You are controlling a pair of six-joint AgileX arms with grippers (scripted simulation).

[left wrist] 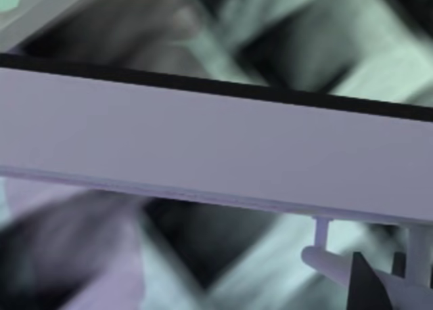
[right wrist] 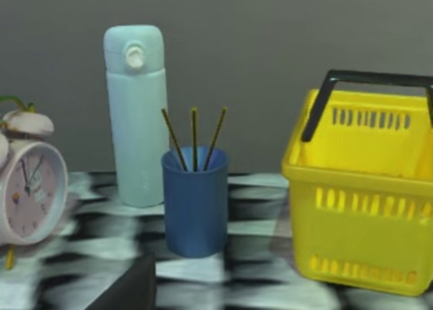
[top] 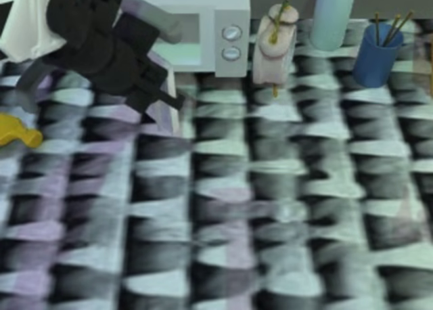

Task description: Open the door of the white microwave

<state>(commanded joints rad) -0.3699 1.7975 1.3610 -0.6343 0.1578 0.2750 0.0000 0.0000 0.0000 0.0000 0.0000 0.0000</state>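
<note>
Boxy white microwave [top: 203, 26] at worktop 11 o'clock; white-framed door w/ grey mesh window [top: 162, 100] swung partway open toward 6. Left pincer [top: 162, 93] at door's free edge by handle bar, long axis upright; finger state: cannot tell. Right arm out of top view.

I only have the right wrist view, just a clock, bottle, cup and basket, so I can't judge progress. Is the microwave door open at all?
Observer: Yes. In the top view the door stands swung out from the white microwave, with the cavity showing behind it.
Operator: Which arm is on it?
Observer: The left gripper is at the door's outer edge. The right arm is outside the top view.
Operator: Is there a handle there?
Observer: Yes. The left wrist view shows a pale bar handle standing on short posts off the door's face.
</note>
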